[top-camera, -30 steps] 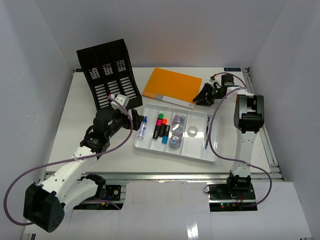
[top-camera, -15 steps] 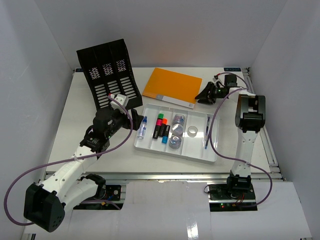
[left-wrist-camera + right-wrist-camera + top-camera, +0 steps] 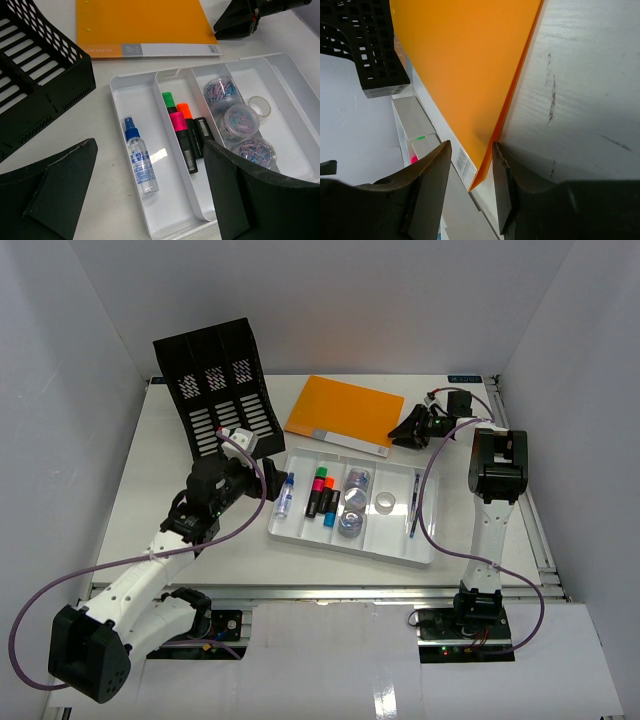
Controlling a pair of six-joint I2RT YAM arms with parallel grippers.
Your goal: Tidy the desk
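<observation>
The white desk (image 3: 150, 490) carries an orange folder (image 3: 345, 410) lying flat at the back centre. My right gripper (image 3: 405, 432) sits at the folder's near right corner. In the right wrist view its jaws (image 3: 470, 146) stand partly open astride that corner of the folder (image 3: 465, 65), with a gap on each side. My left gripper (image 3: 272, 480) hovers wide open over the left end of the white tray (image 3: 350, 540). In the left wrist view a spray bottle (image 3: 140, 162) lies below the open left gripper (image 3: 150, 145), which holds nothing.
A black file rack (image 3: 220, 380) stands tilted at the back left. The tray holds the spray bottle (image 3: 286, 495), highlighters (image 3: 322, 495), paper clip jars (image 3: 353, 502), a tape ring (image 3: 385, 502) and a pen (image 3: 414, 502). White walls enclose the desk on three sides.
My right gripper has shifted slightly at the folder's corner and its jaws have narrowed a little. The left arm has not moved.
</observation>
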